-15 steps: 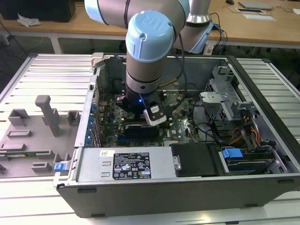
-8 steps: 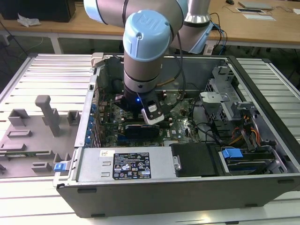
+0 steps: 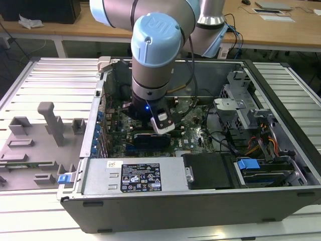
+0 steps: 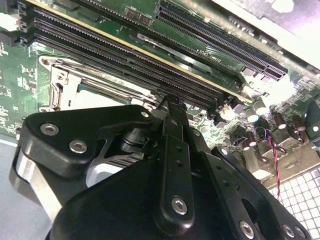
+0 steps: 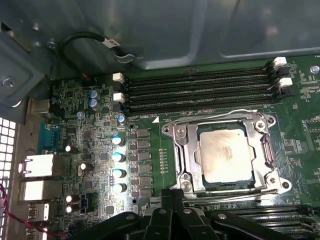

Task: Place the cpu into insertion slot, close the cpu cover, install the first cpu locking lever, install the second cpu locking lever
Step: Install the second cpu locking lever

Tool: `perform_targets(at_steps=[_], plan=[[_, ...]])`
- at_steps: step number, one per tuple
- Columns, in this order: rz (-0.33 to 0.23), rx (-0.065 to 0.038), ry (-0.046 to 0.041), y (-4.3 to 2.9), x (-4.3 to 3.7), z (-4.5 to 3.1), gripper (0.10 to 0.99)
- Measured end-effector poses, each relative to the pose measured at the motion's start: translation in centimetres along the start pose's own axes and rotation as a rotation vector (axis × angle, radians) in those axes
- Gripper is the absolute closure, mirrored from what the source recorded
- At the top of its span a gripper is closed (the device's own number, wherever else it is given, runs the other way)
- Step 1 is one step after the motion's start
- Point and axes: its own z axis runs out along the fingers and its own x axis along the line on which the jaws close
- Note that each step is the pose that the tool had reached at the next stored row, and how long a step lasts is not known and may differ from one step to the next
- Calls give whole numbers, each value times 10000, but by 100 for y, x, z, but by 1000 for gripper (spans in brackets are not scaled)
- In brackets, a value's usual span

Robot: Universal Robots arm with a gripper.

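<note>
Exterior view: the open computer case lies on a slatted table, and the arm reaches down into it over the motherboard. In the first wrist view the cpu cover, a thin silver frame, lies flat over the insertion slot. It looks stiff but easily bent, best pressed at its edges. 2 wire levers run along its sides; the nearer one is just beside the gripper, whose fingers look drawn together with nothing between them. The cpu sits seated in the slot, its metal top showing through the window; light and fragile, I judge, to be held by its edges only.
</note>
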Motion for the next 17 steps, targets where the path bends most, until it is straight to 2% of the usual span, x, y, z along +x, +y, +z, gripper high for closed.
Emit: perform_targets(at_steps=[5,10,13,14,15,17], plan=[[1,43,-4,-3,5,15,980],[1,46,-5,23,12,-76,980],[8,166,-16,32,14,-90,980],[10,247,-22,47,15,-85,980],[-11,285,-19,97,19,-72,980],[-28,306,-15,104,23,-70,980]])
